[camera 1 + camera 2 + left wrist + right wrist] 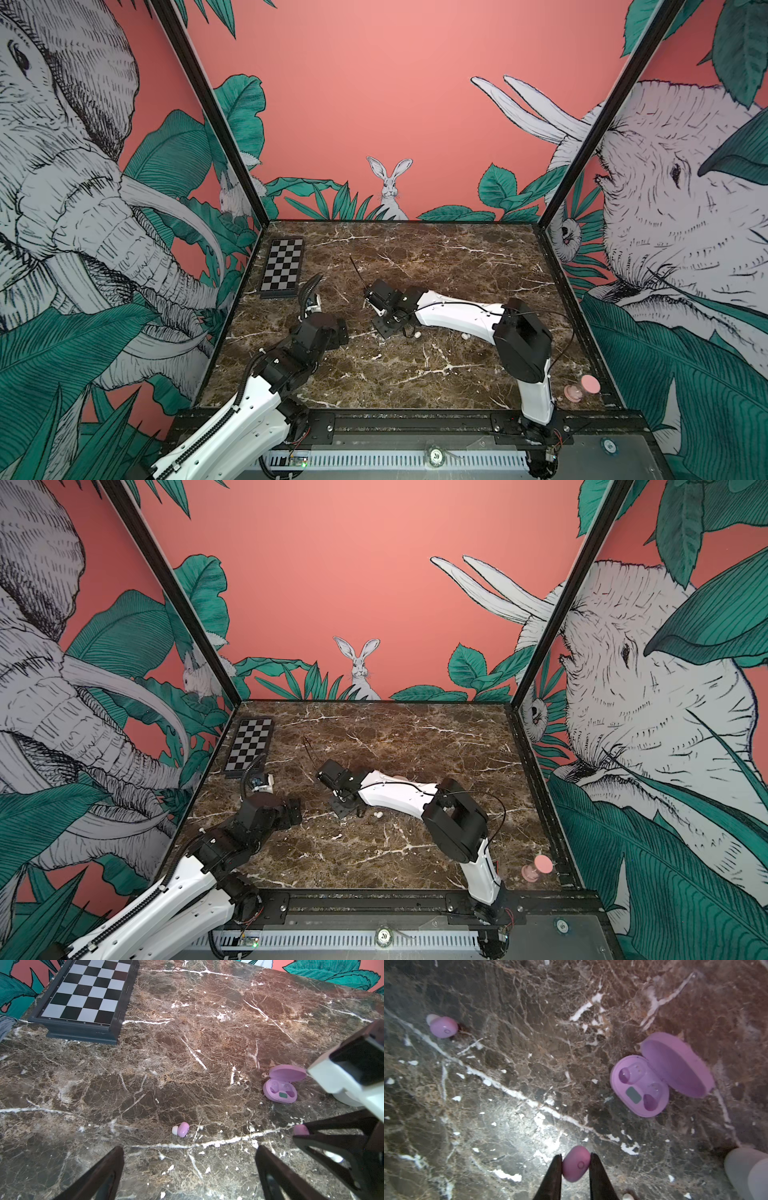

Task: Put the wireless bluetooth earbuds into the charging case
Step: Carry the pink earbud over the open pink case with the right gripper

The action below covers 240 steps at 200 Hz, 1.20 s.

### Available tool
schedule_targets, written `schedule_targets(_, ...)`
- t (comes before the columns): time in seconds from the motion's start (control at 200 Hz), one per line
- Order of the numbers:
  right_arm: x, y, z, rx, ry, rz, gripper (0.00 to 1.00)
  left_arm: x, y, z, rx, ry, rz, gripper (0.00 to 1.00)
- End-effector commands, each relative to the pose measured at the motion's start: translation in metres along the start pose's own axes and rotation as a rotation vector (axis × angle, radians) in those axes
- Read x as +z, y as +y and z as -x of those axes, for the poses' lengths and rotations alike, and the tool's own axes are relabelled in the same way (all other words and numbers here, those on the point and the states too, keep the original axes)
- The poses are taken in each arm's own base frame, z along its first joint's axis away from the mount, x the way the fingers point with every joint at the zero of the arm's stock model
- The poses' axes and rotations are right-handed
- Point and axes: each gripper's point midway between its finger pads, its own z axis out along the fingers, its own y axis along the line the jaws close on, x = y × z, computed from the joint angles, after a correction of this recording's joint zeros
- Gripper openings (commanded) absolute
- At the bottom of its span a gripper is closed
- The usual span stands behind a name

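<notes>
Bench [187, 1047] carried everything. Left end effector [190, 1148] stood wide apart above it. Right end effector [576, 1155] was clamped on a lilac bud [576, 1164], near the open lilac case [639, 1088]. Second lilac bud [443, 1027] lay loose on bench. White specks [377, 814] beside right arm: probably buds.

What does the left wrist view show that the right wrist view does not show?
Only left wrist: the chessboard and the open left hand. Only right wrist: no new thing, only a closer look at the case, both wells empty. Both: that open case, a loose bud, and the right hand shut on a second bud.
</notes>
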Motion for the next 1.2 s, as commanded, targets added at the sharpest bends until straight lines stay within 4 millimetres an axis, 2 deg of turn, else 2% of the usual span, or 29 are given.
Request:
schedule_targets(0.0, -0.012, -0.017, 0.01, -0.06, -0.031, -0.058, 0.23, 0.003, 0.003, -0.002, 0.002, -0.001, 0.01, 0.99)
schedule_targets(0.395, -0.017, -0.043, 0.023, -0.057, -0.057, -0.038, 0.22, 0.005, 0.001, -0.002, 0.005, 0.005, 0.008, 0.99)
schedule_targets(0.925, -0.011, -0.057, 0.042, -0.107, -0.063, -0.05, 0.22, 0.007, 0.0, -0.004, 0.012, 0.015, 0.011, 0.99)
schedule_targets(1.04, -0.008, -0.057, 0.041, -0.123, -0.053, -0.051, 0.22, 0.008, -0.009, -0.005, 0.035, 0.033, -0.035, 0.99)
schedule_targets(1.195, -0.003, -0.061, 0.039, -0.125, -0.045, -0.045, 0.22, 0.014, -0.036, -0.016, 0.081, 0.094, -0.166, 0.99)
